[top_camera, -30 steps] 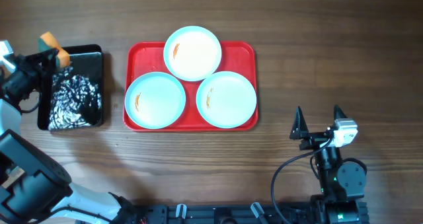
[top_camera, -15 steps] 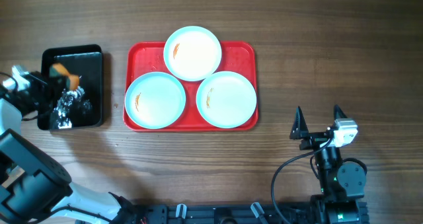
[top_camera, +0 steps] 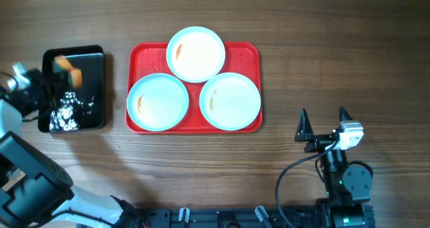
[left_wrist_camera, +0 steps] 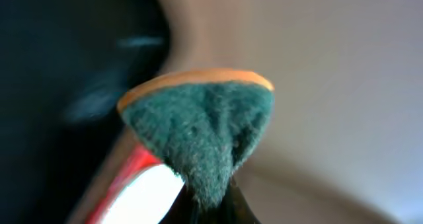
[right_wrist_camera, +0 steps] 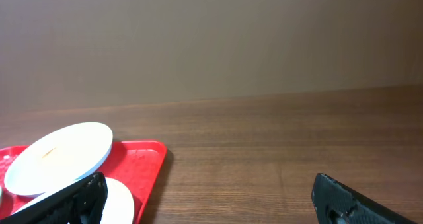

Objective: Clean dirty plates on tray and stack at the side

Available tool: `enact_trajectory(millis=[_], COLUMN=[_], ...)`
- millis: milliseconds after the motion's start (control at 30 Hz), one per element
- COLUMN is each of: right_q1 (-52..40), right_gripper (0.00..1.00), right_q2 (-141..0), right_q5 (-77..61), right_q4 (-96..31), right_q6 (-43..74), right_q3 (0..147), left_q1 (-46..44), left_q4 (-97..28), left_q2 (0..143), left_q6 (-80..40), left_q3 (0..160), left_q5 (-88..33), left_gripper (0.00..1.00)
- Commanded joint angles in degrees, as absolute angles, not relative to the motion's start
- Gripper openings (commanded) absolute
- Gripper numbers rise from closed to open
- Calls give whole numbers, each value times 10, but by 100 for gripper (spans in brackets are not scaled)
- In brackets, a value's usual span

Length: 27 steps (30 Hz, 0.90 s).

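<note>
Three pale plates lie on the red tray (top_camera: pixel 250 53): one at the back (top_camera: pixel 195 53), one front left (top_camera: pixel 158 101), one front right (top_camera: pixel 230 101). Each carries a small orange smear. My left gripper (top_camera: pixel 59 74) hangs over the black tray (top_camera: pixel 94 56), shut on a green sponge with an orange backing (top_camera: pixel 68 70). The middle of the left wrist view is filled by that sponge (left_wrist_camera: pixel 198 128), pinched in the gripper (left_wrist_camera: pixel 210 203), with a blurred strip of plate (left_wrist_camera: pixel 142 194) behind it. My right gripper (top_camera: pixel 322 126) stands open and empty right of the red tray, with the back plate (right_wrist_camera: pixel 59 156) in its view.
The glossy black tray holds a wet white sheen (top_camera: pixel 67 114) in its near half. Bare wooden table (top_camera: pixel 349 46) lies right of the red tray and along the front. The right arm's base (top_camera: pixel 342 181) sits at the front edge.
My left gripper has carried the sponge from the black tray's back left corner inward over the tray. The white sheen in the tray has shrunk. The right arm has not moved.
</note>
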<state>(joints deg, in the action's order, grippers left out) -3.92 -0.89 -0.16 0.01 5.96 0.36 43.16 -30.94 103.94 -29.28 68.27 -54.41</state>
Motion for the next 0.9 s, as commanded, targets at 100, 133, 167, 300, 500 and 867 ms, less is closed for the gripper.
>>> enact_trajectory(millis=[100,133,167,300,500,867], right_q1=[-37,-37,-37,-37,-37,-37], right_gripper=[100,100,100,100,100,100], right_q2=[-6,-6,-6,-6,-6,-6], right_q5=[-6,-6,-6,-6,-6,-6], right_q4=[3,3,3,3,3,3], right_q6=[64,64,64,64,64,64], right_q3=[3,3,3,3,3,3], left_q1=[416,417,419,419,415,400], left_q4=[-343,-329,-312,-232,-167,-351], left_q2=[1044,1043,1042,1042,1042,1044], left_q6=[-263,-263,-264,-350,-422,-232], left_q3=[682,682,682,682,682,682], left_q5=[-390,-441,-498,-654,-715,-170], left_gripper=[4,4,4,4,4,4])
